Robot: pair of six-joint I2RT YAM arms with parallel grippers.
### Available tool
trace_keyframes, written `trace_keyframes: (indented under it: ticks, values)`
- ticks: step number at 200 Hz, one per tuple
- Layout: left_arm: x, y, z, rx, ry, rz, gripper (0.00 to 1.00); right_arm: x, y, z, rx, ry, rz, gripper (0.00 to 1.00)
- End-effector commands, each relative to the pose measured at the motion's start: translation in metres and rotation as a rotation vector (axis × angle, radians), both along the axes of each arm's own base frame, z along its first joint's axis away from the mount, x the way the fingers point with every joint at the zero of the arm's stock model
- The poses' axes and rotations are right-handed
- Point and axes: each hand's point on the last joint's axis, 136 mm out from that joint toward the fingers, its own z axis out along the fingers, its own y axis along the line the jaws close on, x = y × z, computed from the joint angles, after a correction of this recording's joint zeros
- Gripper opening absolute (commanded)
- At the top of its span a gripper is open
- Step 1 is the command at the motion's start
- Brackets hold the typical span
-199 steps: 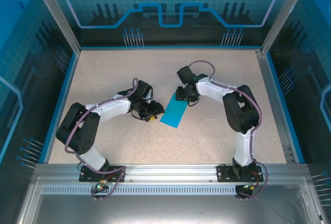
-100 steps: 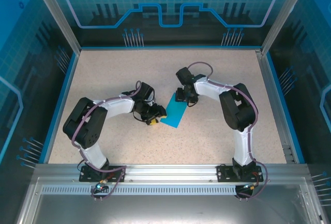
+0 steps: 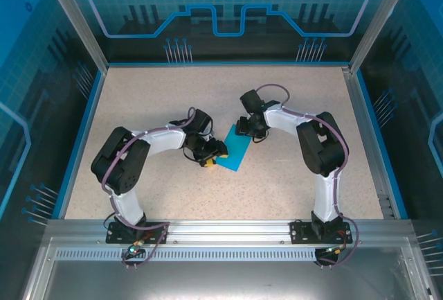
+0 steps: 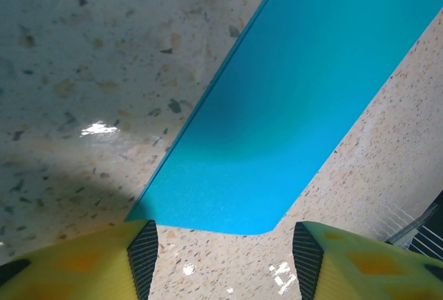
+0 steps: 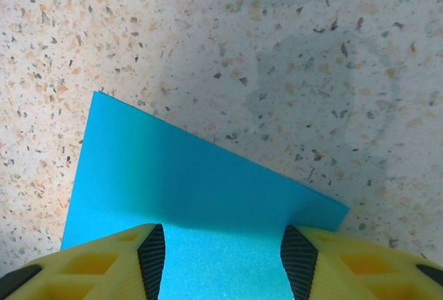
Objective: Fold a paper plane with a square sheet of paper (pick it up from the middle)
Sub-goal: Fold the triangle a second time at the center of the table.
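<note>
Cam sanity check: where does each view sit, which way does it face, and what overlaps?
Top external: fixed above and behind the bases, looking down at the table; both arms whole, left tool, right tool, blue paper.
Left wrist: on that wrist, looking down past its yellow fingers at the paper's end.
Right wrist: on that wrist, looking down; its fingers stand apart over the paper.
Shared: all three see the same paper on the speckled table.

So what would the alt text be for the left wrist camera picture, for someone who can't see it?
Cyan-blue paper lies flat on a speckled table, running from the top right down to the bottom centre. The left gripper stands open just short of its near end, yellow fingers apart with nothing between them.
</note>
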Motion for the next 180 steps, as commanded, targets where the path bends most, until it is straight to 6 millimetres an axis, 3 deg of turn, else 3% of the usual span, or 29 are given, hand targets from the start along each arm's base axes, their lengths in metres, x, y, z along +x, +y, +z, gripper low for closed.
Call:
trace_keyframes:
  ticks: [1, 70, 134, 180]
  values:
    - [-0.004, -0.004, 0.0, 0.009, 0.043, -0.009, 0.58, -0.029, -0.015, -0.039, -0.034, 0.142, -0.023, 0.53]
    - [-0.001, 0.006, -0.005, 0.135, 0.02, -0.012, 0.61, -0.031, -0.016, -0.043, -0.032, 0.149, -0.021, 0.53]
    - [0.006, -0.014, -0.009, 0.105, 0.02, -0.05, 0.62, -0.033, -0.015, -0.046, -0.027, 0.157, -0.018, 0.52]
    - [0.008, -0.013, 0.002, 0.115, -0.009, -0.061, 0.61, -0.033, -0.014, -0.047, -0.023, 0.162, -0.018, 0.53]
